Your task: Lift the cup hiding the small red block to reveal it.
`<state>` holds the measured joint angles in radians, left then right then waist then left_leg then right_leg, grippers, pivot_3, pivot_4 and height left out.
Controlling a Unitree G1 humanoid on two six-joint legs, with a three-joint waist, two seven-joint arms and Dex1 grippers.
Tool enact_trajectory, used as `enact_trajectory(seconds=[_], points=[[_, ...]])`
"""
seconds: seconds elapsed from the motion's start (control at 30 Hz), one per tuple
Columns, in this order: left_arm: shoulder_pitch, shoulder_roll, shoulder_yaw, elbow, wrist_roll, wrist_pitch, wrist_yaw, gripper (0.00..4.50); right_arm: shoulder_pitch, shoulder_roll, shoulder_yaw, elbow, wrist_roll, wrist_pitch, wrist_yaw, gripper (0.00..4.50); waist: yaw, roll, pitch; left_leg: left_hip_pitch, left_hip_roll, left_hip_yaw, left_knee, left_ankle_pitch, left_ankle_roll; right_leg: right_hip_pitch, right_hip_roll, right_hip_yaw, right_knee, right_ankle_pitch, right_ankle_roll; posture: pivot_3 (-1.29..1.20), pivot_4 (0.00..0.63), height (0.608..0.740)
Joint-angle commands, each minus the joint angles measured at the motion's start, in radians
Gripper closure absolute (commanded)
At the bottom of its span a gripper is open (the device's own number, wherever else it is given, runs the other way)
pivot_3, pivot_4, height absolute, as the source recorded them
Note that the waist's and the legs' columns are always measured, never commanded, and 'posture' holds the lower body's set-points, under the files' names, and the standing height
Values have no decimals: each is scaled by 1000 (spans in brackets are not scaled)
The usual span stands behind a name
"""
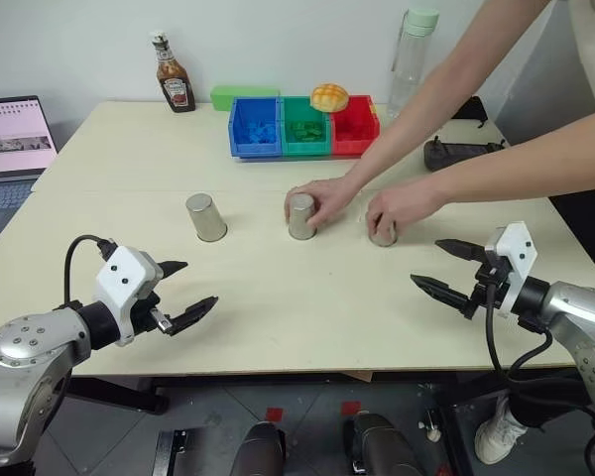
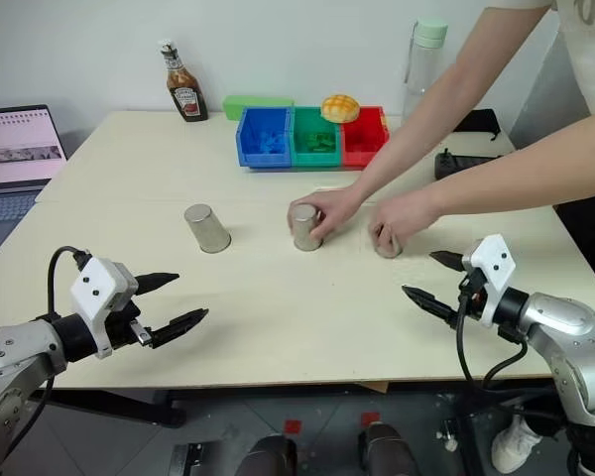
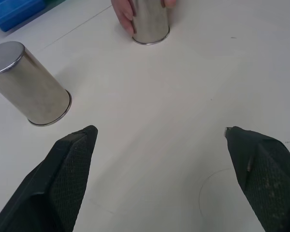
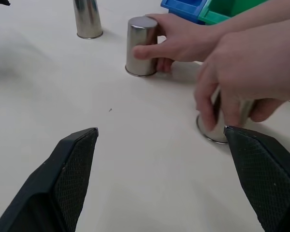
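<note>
left pincer (image 1: 178,294) spread, hovering over the worktop (image 1: 278,307); left cup (image 1: 206,216) stands free, a person's hands (image 1: 322,201) cover the middle cup (image 1: 301,217) and right cup (image 1: 384,236); right pincer (image 1: 448,268) spread. risk: reaching now hits those hands. small red block hidden; can't tell which cup.

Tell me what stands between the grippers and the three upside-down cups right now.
A person's hands block two: one hand wraps the middle cup, the other hand covers the right cup. The left cup stands free, with bare table between it and the open left gripper. The right gripper is open too.
</note>
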<state>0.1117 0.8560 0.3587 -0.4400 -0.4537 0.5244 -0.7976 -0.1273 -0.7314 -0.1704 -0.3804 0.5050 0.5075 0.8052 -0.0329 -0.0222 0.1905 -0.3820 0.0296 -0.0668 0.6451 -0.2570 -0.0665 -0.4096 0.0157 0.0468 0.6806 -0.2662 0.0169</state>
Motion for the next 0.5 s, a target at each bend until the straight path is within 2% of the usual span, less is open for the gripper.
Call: enact_trajectory(seconds=[0.03,0.27,0.5], points=[[-13,2,25,-34,-13,6,6,0,-3,3,-1,-31,7,-14,4,68,0,0,0,0,0,0,0,0,0,0,0,0,0,0,0,0,150,740],[-30,-1,23,-44,-35,28,13,0,-49,24,29,-61,55,65,-24,68,0,0,0,0,0,0,0,0,0,0,0,0,0,0,0,0,150,740],[-67,2,10,-56,-70,85,21,0,-167,134,164,-76,40,116,-79,68,-2,0,0,0,0,0,0,0,0,0,0,0,1,0,0,0,150,740]])
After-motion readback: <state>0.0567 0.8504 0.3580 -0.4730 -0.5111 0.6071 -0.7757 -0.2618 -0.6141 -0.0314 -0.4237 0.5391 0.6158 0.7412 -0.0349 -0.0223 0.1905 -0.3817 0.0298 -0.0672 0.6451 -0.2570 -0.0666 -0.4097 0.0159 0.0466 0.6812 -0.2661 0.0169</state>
